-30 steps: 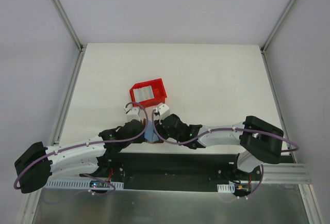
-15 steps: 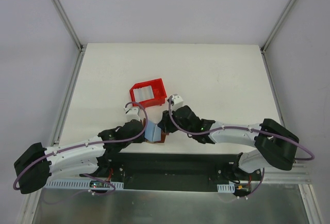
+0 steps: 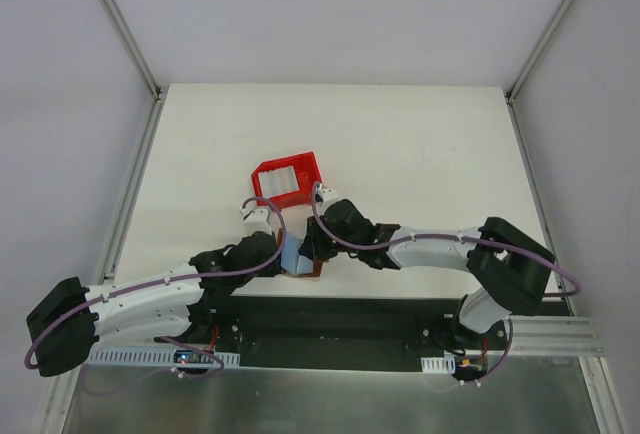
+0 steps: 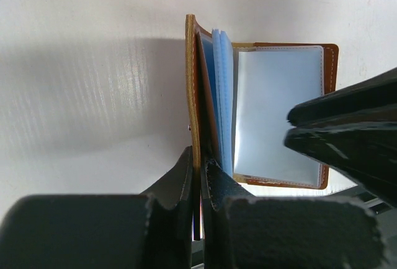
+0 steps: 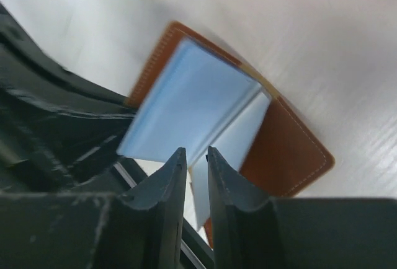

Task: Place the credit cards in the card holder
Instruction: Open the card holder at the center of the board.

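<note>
Card holder (image 4: 279, 114) lies open at the near edge of the bench (image 3: 420, 154). Your left gripper (image 4: 198, 163) pinches its brown cover upright. Right gripper (image 5: 196, 157) has its fingers almost together over the clear sleeves; whether it grips one, cannot tell. Credit cards (image 3: 282, 178) sit in the red tray (image 3: 257, 184), just beyond.

Risks: the cover slips and the holder folds shut; a nudge sends it off the near edge; the fingertips crease a sleeve.

No legible writing or brand.

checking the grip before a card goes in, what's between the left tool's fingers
The brown cover of the card holder, standing upright, clamped by the left tool; the left wrist view shows it.
</note>
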